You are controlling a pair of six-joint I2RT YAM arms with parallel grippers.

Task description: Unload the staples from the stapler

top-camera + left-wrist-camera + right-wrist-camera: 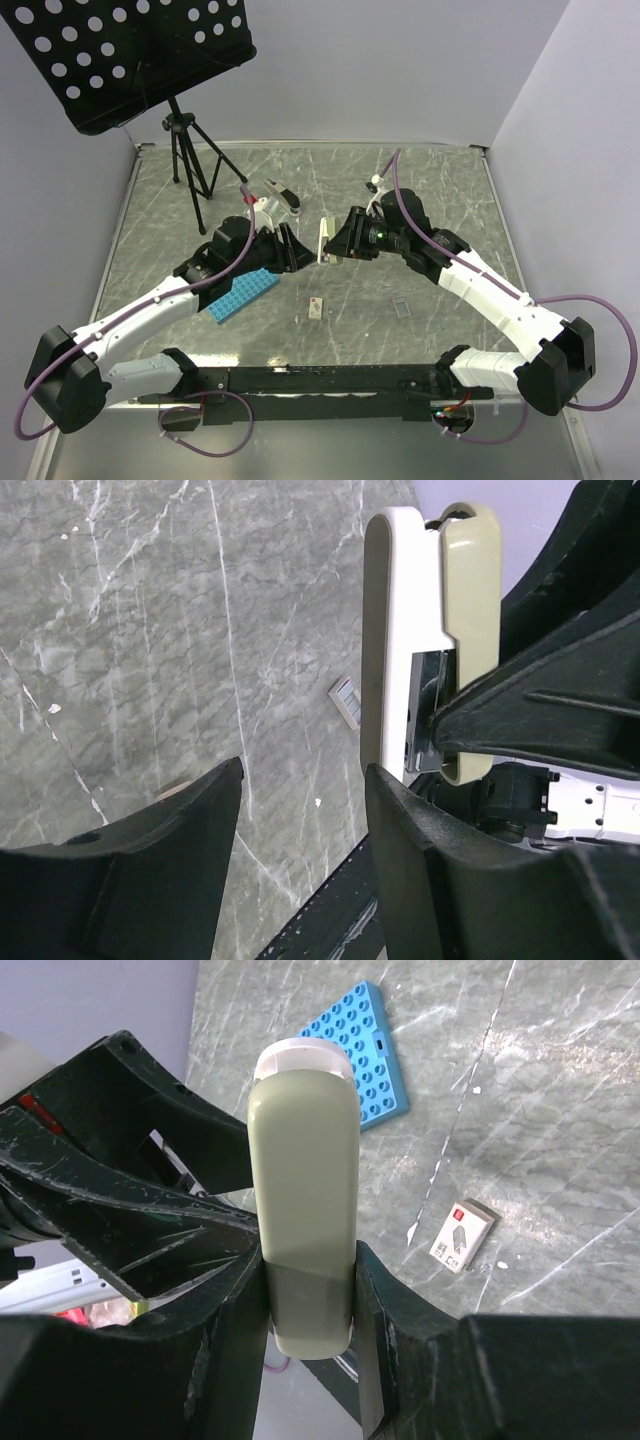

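Note:
My right gripper (310, 1300) is shut on the stapler (305, 1180), a slim beige and white body held upright above the table's middle (325, 240). In the left wrist view the stapler (400, 630) shows its white and beige halves side by side, with metal parts between them. My left gripper (300, 810) is open with nothing between its fingers. Its right finger (430, 860) stands just beside the stapler's lower end. A tiny grey piece that looks like staples (403, 307) lies on the table in front of the right arm.
A blue studded plate (243, 293) lies under the left arm. A small white card with a red mark (462, 1236) lies on the marble in front of the grippers. At the far left stands a black tripod (190, 160) with a perforated board.

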